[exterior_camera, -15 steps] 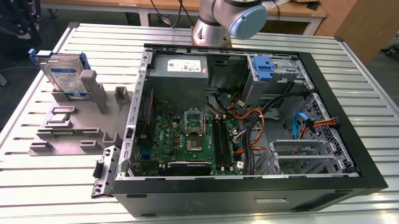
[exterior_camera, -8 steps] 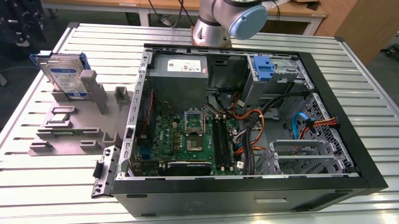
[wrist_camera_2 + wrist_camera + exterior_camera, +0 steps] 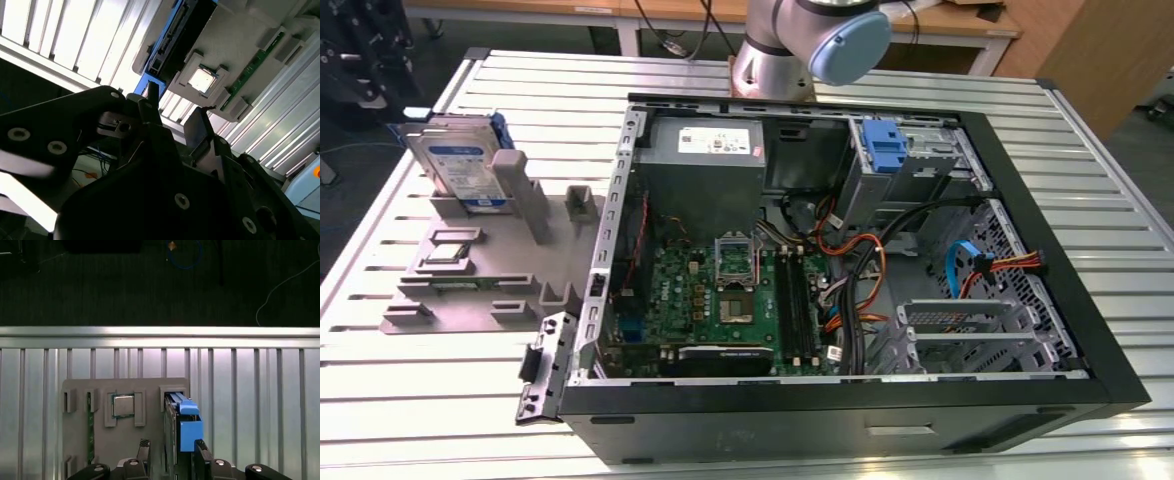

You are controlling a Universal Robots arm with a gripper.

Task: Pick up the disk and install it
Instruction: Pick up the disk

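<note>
The disk (image 3: 464,165) stands on edge in a grey holder (image 3: 467,270) on the slatted table, at the exterior view's left beside the open computer case (image 3: 1067,300). It has a blue-and-white label and blue side rails. In the first wrist view I look down on the disk's (image 3: 181,425) top edge. My gripper (image 3: 172,450) hangs open above it, its fingers apart and holding nothing. In the second wrist view the gripper (image 3: 172,112) stands clear of the disk (image 3: 182,30), with a gap between them.
The holder also carries a square chip (image 3: 123,405) and a green memory stick (image 3: 90,440). Inside the case are a blue bracket (image 3: 887,150) on the metal drive cage, a grey power supply (image 3: 704,140), the motherboard (image 3: 720,300) and loose cables (image 3: 854,270).
</note>
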